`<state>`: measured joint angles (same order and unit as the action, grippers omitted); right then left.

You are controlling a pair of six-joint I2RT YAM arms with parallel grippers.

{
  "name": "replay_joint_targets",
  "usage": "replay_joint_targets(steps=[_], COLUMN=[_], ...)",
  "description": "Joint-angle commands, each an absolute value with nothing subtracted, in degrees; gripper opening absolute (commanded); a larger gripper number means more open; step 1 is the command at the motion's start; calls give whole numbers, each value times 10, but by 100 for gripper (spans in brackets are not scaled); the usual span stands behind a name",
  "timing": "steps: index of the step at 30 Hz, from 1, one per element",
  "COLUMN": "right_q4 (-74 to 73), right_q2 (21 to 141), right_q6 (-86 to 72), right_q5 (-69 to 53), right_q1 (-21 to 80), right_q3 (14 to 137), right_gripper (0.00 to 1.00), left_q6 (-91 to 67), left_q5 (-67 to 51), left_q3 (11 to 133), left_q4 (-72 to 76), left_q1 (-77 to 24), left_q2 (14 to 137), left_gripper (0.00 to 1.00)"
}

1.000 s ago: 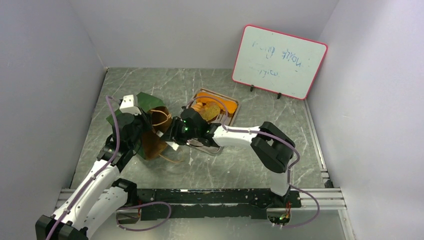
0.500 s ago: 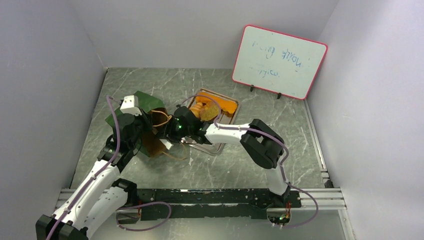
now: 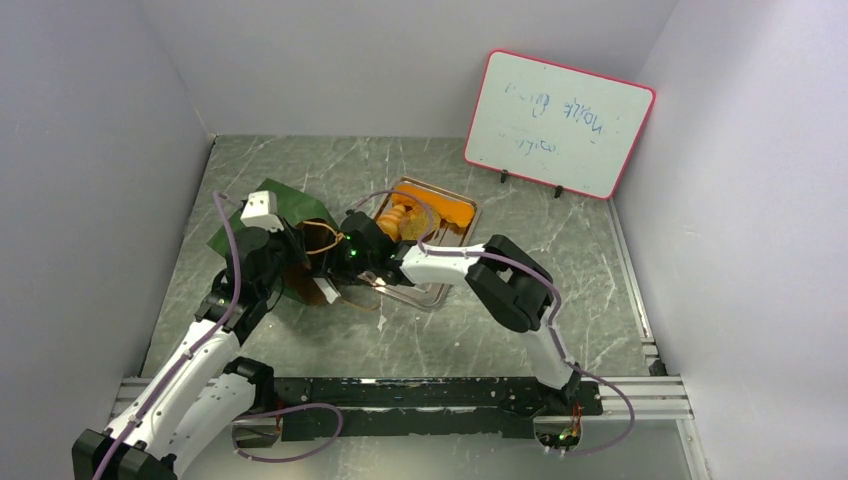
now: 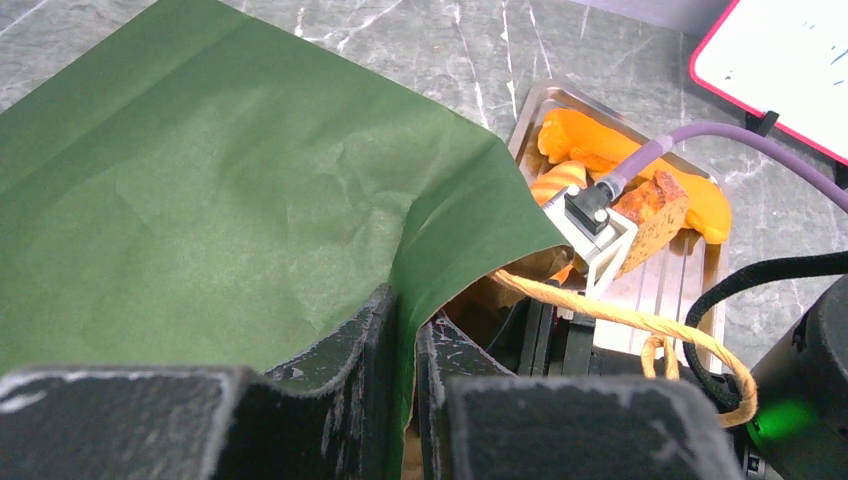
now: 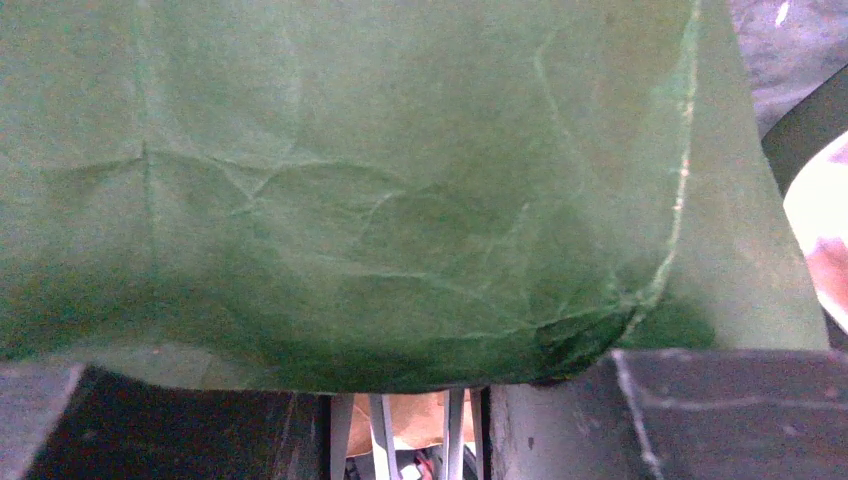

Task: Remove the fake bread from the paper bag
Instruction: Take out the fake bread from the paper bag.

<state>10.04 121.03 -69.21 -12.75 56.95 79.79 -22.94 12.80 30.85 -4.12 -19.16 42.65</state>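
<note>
**Stage of the task.** The paper bag [image 3: 283,207] lies on its side on the desk [image 3: 400,340], left of centre in the overhead view, with its mouth turned to the right. Just right of the mouth stands a metal tray [image 4: 672,285], which carries several pieces of fake bread [image 4: 585,140], so part of the removal appears done. The inside of the bag is hidden (no view looks into it), so it cannot be told whether any bread remains there.

**Pincers.** The left pincer [image 4: 408,335] is fully closed on the green edge of the bag at the mouth, and appears to hold it up and open. A twisted handle [image 4: 620,320] hangs free below that edge, at the lower right of the left wrist view. The right pincer [image 5: 400,405] sits at the mouth under the upper wall, its jaws part-way open. Nothing shows between them, though green paper covers the tips. The step in hand is probably another reach inside.
</note>
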Motion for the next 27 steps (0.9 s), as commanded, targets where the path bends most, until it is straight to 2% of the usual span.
replay_joint_targets(steps=[1,4,11,15,27], right_q4=[111,113,137,152,185], right_q2=[1228,1233,1227,1211,1116], right_q6=[-695,-699,-719,-726,-730], right_q5=[-128,-137,-157,-163,-177], right_q1=[559,555,543,538,530], right_q3=[821,824,797,774,675], right_gripper=[39,35,9,0,0], left_q6=[-232,-234,-239,-247,-251], left_q5=[105,105,115,136,200], left_q3=[308,309,313,317,338], left_q4=[-7,-6,-2,-5,-20], left_q1=[-188,-188,-188,-188,-188], left_q2=[420,425,432,438,460], left_gripper=[7,7,7,7,7])
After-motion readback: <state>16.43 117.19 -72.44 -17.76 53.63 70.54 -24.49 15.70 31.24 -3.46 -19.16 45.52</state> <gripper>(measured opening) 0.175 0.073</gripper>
